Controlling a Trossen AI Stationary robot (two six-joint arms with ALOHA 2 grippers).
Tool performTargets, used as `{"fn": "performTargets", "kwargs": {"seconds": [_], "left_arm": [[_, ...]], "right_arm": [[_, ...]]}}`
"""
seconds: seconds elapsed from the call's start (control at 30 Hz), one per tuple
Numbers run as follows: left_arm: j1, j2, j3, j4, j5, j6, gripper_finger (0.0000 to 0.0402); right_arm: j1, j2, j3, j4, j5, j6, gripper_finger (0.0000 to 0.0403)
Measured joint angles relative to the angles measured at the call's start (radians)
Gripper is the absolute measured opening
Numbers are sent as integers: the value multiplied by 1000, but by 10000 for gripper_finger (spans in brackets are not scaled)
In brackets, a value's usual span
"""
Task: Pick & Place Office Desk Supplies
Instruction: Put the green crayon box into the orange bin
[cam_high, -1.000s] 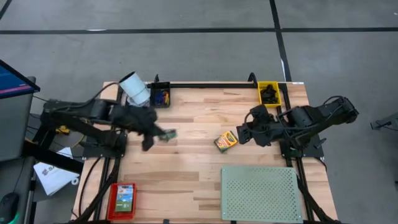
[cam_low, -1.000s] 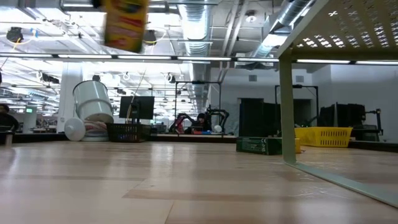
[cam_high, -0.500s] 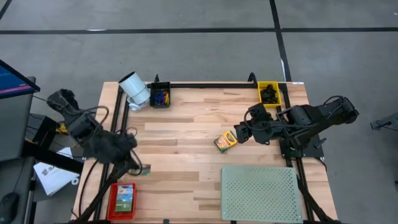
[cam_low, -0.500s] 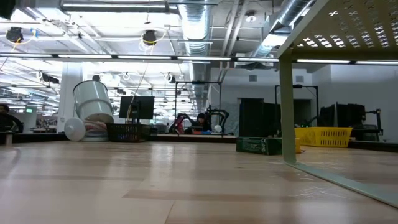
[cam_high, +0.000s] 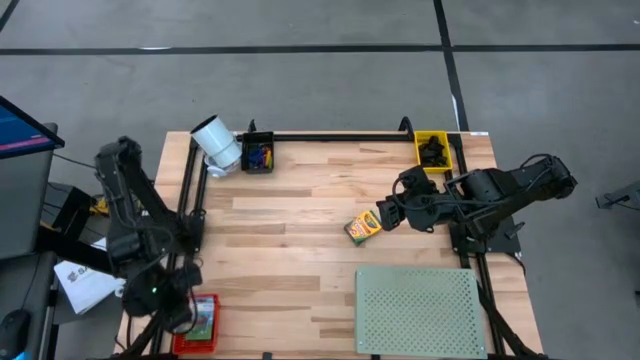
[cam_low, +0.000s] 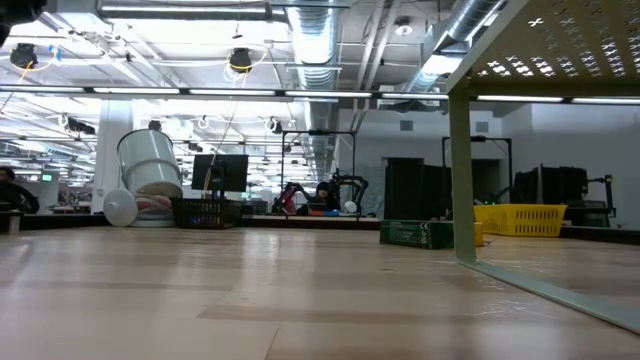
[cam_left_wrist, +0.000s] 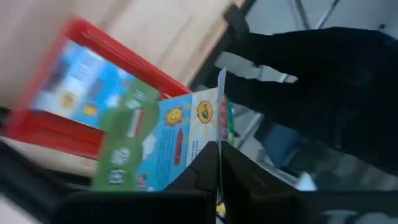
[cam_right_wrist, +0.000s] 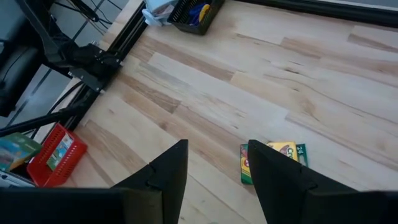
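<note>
My left gripper (cam_left_wrist: 217, 152) hangs over the red tray (cam_high: 212, 303) at the table's near left corner, shut on a green and blue box (cam_left_wrist: 168, 134) with a sun printed on it. Another box (cam_high: 200, 320) lies inside the tray. The right wrist view shows the held box (cam_right_wrist: 17, 148) beside the tray (cam_right_wrist: 59, 152). A yellow-orange crayon box (cam_high: 363, 227) lies flat on the table's middle right. My right gripper (cam_high: 385, 215) stands open above it, and the crayon box (cam_right_wrist: 287, 151) shows just past one finger. My left gripper pinches the green and blue box by a thin edge at its end (cam_left_wrist: 210, 134) between its two fingers. The fingers slant down toward the tray. The box is lifted clear above the tray, its printed face turned sideways.
A white cylinder (cam_high: 216, 143) and a black bin (cam_high: 258, 155) of coloured items stand at the far left. A yellow bin (cam_high: 433, 150) with black clips is at the far right. A pale green perforated board (cam_high: 420, 310) covers the near right corner. Bare wood lies between.
My left gripper has swung from the table's left middle toward its near left corner and sunk over the red tray, rolling as it went, with the green box still held. The box has left the low view. My right gripper has kept still.
</note>
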Motion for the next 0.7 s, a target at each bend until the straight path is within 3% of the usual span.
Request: {"fn": "performTargets", "kwargs": {"seconds": [0.23, 0.5, 0.7], "left_arm": [[-109, 94, -71, 201, -140, -104, 0], [-168, 260, -74, 295, -255, -134, 0], [-186, 328, -73, 401, -288, -137, 0]], "right_arm": [[0, 0, 0, 0, -1, -23, 163], [-1, 0, 0, 0, -3, -22, 163], [-1, 0, 0, 0, -4, -14, 163]]}}
